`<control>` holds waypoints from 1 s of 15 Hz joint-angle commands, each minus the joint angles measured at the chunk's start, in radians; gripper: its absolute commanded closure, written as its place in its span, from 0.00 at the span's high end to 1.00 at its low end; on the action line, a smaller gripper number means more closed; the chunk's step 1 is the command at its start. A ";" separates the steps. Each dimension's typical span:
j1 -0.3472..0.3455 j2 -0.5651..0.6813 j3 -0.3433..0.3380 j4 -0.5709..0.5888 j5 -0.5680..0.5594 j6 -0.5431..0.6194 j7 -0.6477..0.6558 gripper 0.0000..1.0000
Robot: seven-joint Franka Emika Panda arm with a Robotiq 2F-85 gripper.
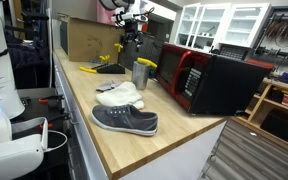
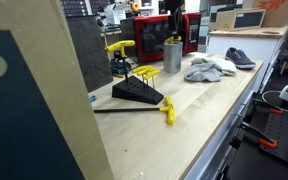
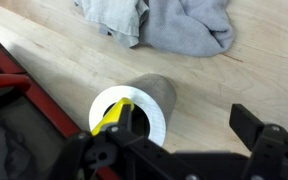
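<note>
Going left to right in the wrist view: got a dark, red-edged box [image 3: 9,90] off to the left of the pincer [image 3: 184,128], probably a microwave. Next, the metal cup [image 3: 152,98], upright on the counter [image 3: 254,70], sitting under one finger rather than centred between the two. Can see a yellow bit [image 3: 111,118] at the cup's mouth, and it's inside, not on the finger. Ahead of the pincer, a grey rag [image 3: 174,25]. Seeing the pincer spread wide, gripping nothing. In an exterior view, hanging just above the cup [image 1: 141,72], hard to say if touching. Progress-wise: roughly lined up over the cup, no grasp made, everything past that left to do.
</note>
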 commanded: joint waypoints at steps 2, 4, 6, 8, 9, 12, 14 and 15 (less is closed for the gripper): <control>-0.032 -0.025 -0.027 -0.019 0.038 0.007 0.025 1.00; -0.045 -0.017 -0.041 -0.010 0.059 -0.009 0.055 1.00; -0.059 -0.008 -0.057 0.000 0.094 -0.021 0.103 1.00; -0.066 -0.017 -0.060 0.007 0.122 -0.014 0.101 1.00; -0.064 0.000 -0.059 0.003 0.096 -0.003 0.071 1.00; -0.067 -0.002 -0.062 0.008 0.107 -0.003 0.080 1.00; -0.047 0.005 -0.046 0.004 0.032 -0.004 0.081 1.00; -0.043 0.023 -0.046 0.020 0.013 -0.008 0.104 1.00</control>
